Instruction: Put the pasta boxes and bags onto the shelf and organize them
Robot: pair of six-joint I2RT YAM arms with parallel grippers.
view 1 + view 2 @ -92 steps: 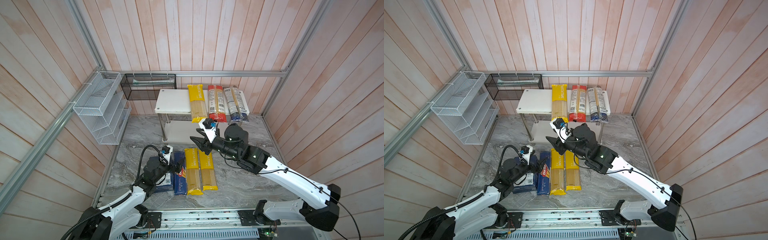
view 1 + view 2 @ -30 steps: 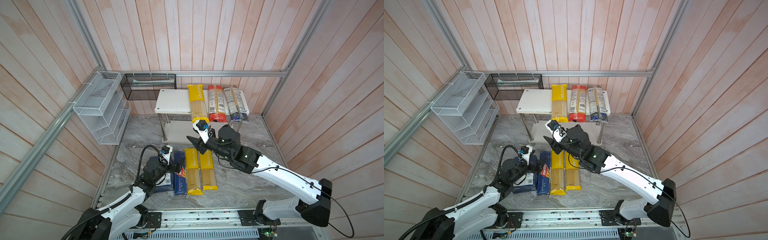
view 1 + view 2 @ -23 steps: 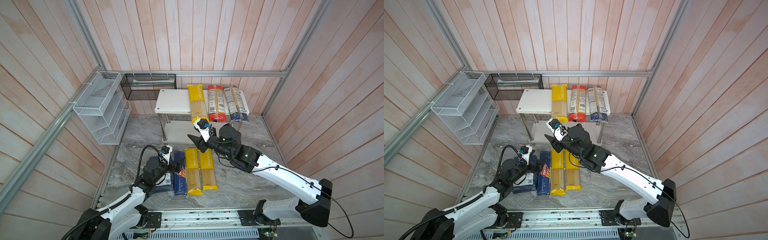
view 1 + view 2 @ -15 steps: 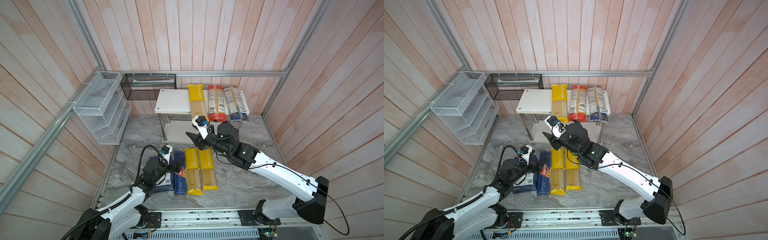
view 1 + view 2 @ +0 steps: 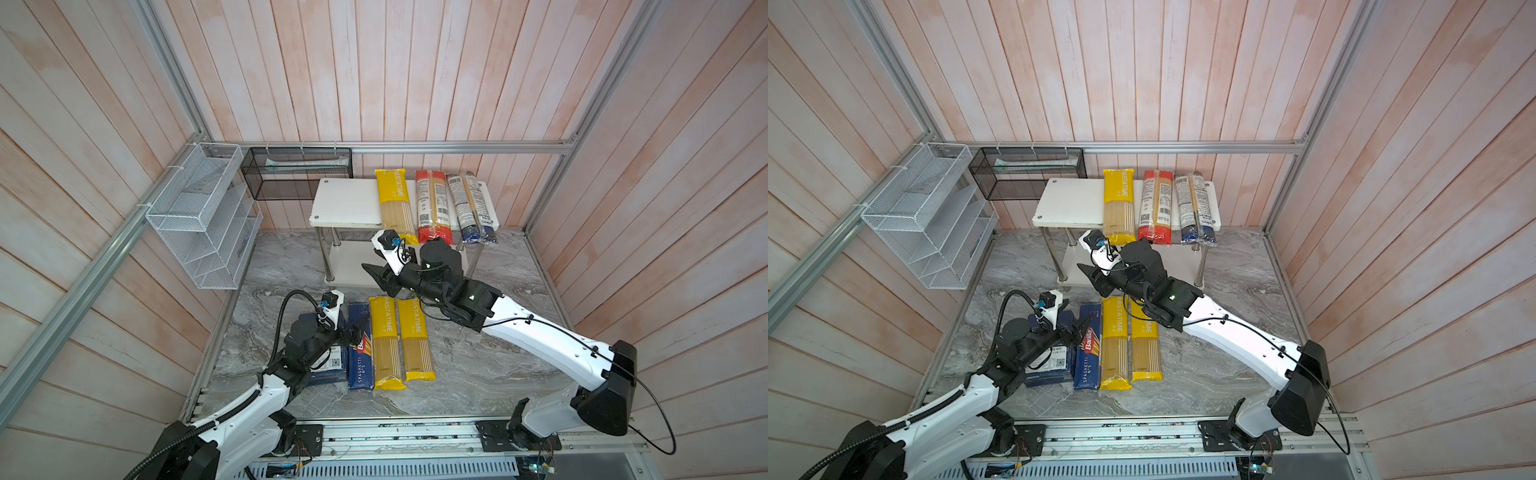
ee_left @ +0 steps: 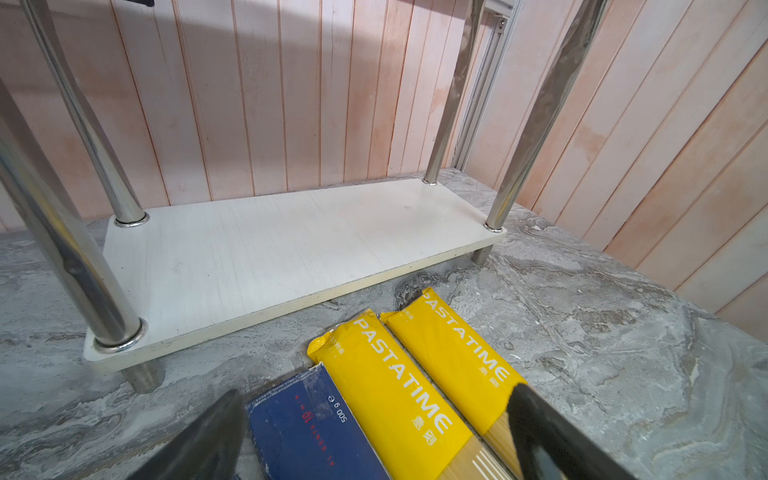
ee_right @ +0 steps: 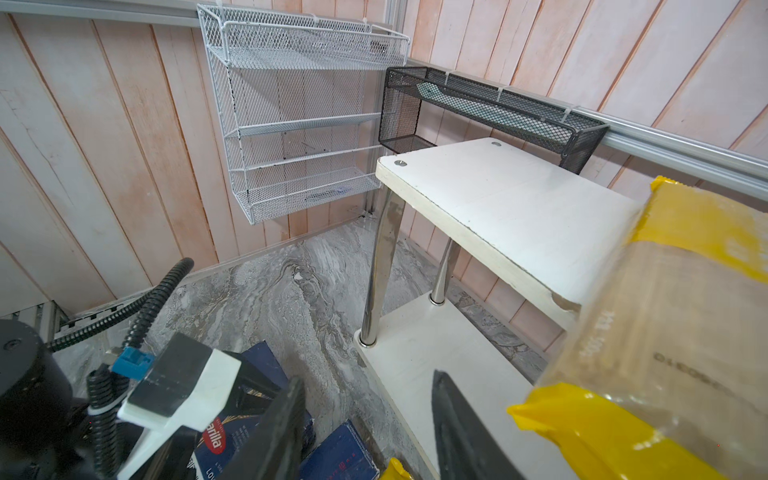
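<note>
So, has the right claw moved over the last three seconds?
Yes. In both top views the right claw has shifted left, closer to the shelf's front-left chrome leg. It is open and holds nothing.

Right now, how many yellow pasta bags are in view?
3. One yellow bag lies on the shelf's top board beside the red bag; two more lie side by side on the floor, beside the narrow blue box. None seems hidden.

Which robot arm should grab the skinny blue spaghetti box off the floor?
Left. The left hand, open, hovers right above the Barilla spaghetti box on its own side. The right hand is open and empty too, but farther off, by the shelf's lower board.
</note>
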